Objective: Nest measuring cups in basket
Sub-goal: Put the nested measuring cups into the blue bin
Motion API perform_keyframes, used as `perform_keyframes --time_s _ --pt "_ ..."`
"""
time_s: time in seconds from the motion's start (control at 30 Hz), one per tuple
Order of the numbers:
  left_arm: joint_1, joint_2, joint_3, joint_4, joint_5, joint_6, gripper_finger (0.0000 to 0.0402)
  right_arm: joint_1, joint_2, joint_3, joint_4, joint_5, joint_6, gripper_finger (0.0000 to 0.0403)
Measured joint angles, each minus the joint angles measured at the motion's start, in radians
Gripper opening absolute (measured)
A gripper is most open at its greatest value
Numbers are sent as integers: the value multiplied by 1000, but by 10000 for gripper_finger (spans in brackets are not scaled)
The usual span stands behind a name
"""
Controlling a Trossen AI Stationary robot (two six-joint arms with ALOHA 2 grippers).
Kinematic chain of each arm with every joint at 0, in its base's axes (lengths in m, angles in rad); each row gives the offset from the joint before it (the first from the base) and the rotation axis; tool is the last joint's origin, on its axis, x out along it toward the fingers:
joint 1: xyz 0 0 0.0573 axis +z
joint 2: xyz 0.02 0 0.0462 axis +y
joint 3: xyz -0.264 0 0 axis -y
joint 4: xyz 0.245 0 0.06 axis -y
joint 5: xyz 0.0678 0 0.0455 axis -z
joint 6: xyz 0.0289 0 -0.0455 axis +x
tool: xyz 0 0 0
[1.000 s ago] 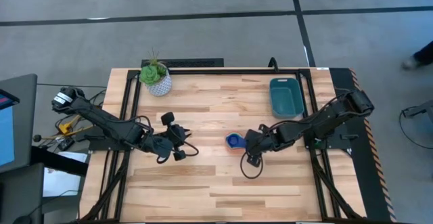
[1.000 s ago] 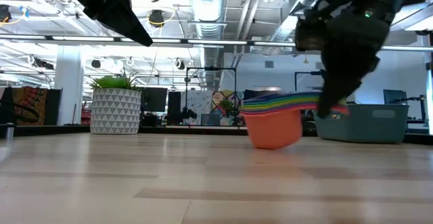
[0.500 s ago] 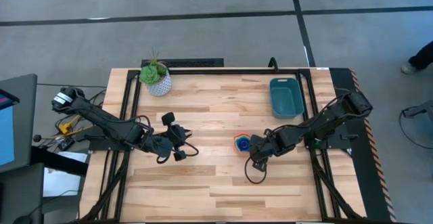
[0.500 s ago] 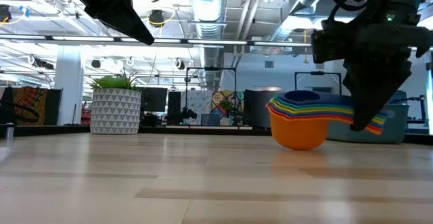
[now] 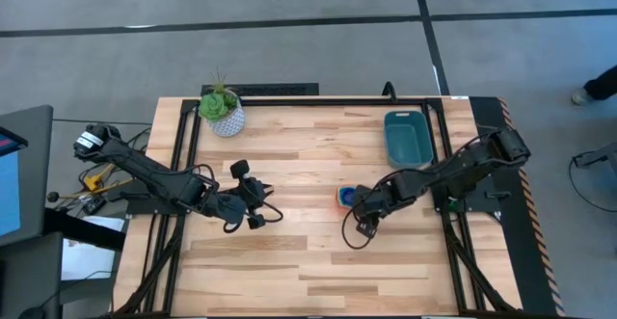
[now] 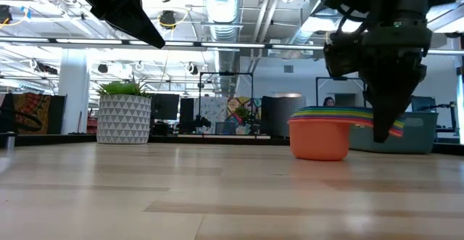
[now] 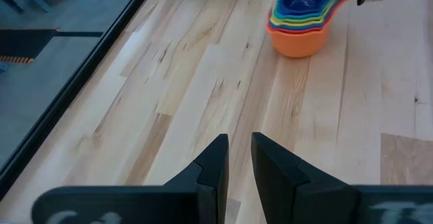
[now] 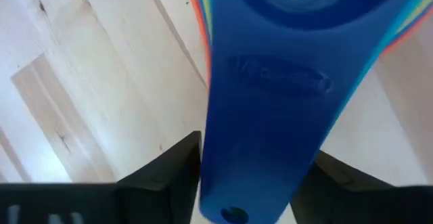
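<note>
On my right wrist camera, the right gripper (image 8: 254, 183) has its two dark fingers (image 8: 172, 176) set either side of the flat blue handle (image 8: 270, 109) of the topmost cup, still open around it, so I read it as not clamped on the handle stack. Beyond the handle I can see the blue bowl and thin orange and yellow rims fanning out beneath it.

From table height, the nested measuring cups (image 6: 322, 135) sit on the wooden table (image 6: 217, 196), orange cup outermost at the bottom, coloured rims layered above it, handles pointing toward the gripper, which comes down from above onto them. The stack's base looks to be touching the wood, though I cannot be sure it bears weight.

Looking down from above, the stack (image 5: 344, 197) lies near the middle of the table, on its right half, with the right gripper (image 5: 359, 213) just beside it toward the front edge. The dark teal basket (image 5: 408, 138) stands well apart from the stack, toward the back right of the table, and I see nothing in it.

My left gripper (image 5: 253, 203) hovers left of centre, its fingers (image 7: 210, 176) narrowly parted with nothing between them. Its camera sees the cups (image 7: 304, 21) farther off. A white pot with a green plant (image 5: 222, 107) stands at the back left.
</note>
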Motion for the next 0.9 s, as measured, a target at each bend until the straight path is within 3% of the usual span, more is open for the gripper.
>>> perform_keyframes --time_s 0.33,0.67,0.9 --pt "0 0 0 -2 0 11 54 -36 -15 0 -13 -118 6 275" --pt "33 0 0 -2 18 23 54 -112 -178 0 -88 -147 -27 287" --pt "66 0 -7 23 49 24 54 -260 -261 1 -33 -147 -140 287"
